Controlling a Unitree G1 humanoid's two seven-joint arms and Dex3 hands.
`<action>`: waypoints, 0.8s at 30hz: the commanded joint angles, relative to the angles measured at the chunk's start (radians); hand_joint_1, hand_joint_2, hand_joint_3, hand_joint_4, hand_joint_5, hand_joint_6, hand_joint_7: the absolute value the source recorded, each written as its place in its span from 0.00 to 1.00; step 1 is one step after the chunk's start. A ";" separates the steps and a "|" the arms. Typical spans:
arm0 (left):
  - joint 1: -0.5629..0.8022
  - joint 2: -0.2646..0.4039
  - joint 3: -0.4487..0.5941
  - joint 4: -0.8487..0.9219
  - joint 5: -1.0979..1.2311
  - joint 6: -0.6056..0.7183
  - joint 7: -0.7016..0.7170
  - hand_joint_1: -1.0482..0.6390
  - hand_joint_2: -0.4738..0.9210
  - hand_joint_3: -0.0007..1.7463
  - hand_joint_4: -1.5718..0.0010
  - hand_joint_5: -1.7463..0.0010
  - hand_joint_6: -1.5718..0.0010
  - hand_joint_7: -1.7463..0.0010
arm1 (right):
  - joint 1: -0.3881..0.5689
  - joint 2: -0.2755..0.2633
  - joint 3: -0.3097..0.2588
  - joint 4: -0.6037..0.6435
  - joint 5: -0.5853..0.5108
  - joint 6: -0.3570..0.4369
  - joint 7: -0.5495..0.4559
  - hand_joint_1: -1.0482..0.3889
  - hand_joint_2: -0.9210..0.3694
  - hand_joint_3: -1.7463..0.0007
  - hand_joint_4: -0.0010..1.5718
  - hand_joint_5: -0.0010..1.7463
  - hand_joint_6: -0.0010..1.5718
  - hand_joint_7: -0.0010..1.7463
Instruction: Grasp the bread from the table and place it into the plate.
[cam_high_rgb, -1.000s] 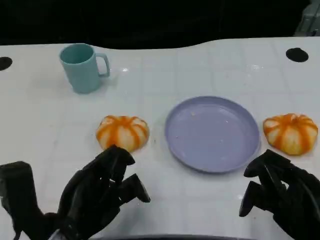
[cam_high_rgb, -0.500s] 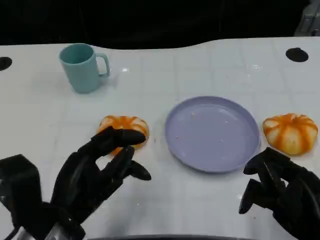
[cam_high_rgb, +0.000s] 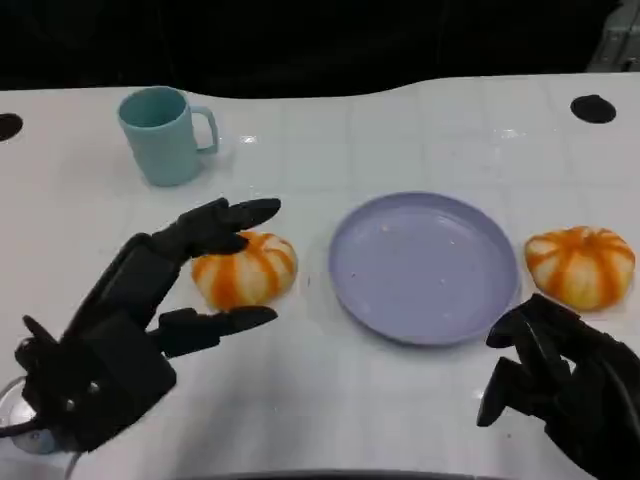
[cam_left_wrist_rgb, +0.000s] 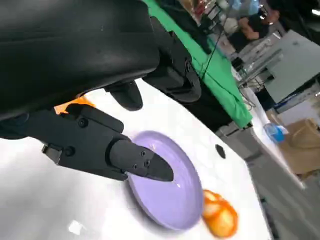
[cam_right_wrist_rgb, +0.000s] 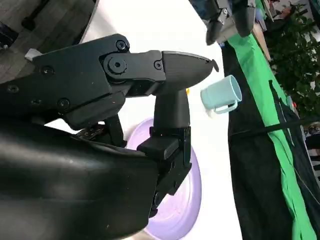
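Observation:
Two orange-and-white striped breads lie on the white table. The left bread sits just left of the empty lilac plate. My left hand is open beside it, with its fingers spread over the bread's far side and another at its near side, not closed on it. In the left wrist view a sliver of that bread shows behind the fingers, with the plate beyond. My right hand hangs near the front edge, loosely bent and holding nothing, below the right bread.
A teal cup stands at the back left, and also appears as the cup in the right wrist view. Two black round holes mark the table's far corners. The table's far edge meets a dark background.
My left hand has reached forward, spreading its fingers around the left bread. The right hand, plate and both breads have stayed put.

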 joint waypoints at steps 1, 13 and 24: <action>-0.046 0.083 -0.027 -0.008 0.133 -0.028 0.010 0.46 0.90 0.00 1.00 0.63 0.80 0.97 | -0.003 -0.008 -0.014 0.005 0.008 -0.014 0.007 0.42 0.00 0.78 0.41 1.00 0.31 0.94; -0.168 0.161 -0.178 0.062 0.532 0.045 0.016 0.46 0.86 0.00 1.00 0.85 0.85 1.00 | -0.003 -0.005 -0.012 0.003 0.002 -0.013 0.003 0.42 0.00 0.77 0.41 1.00 0.32 0.93; -0.337 0.077 -0.318 0.297 0.672 0.219 -0.018 0.47 0.87 0.00 1.00 0.84 0.86 1.00 | -0.003 -0.011 -0.020 0.015 0.007 -0.026 0.020 0.42 0.00 0.78 0.42 1.00 0.32 0.93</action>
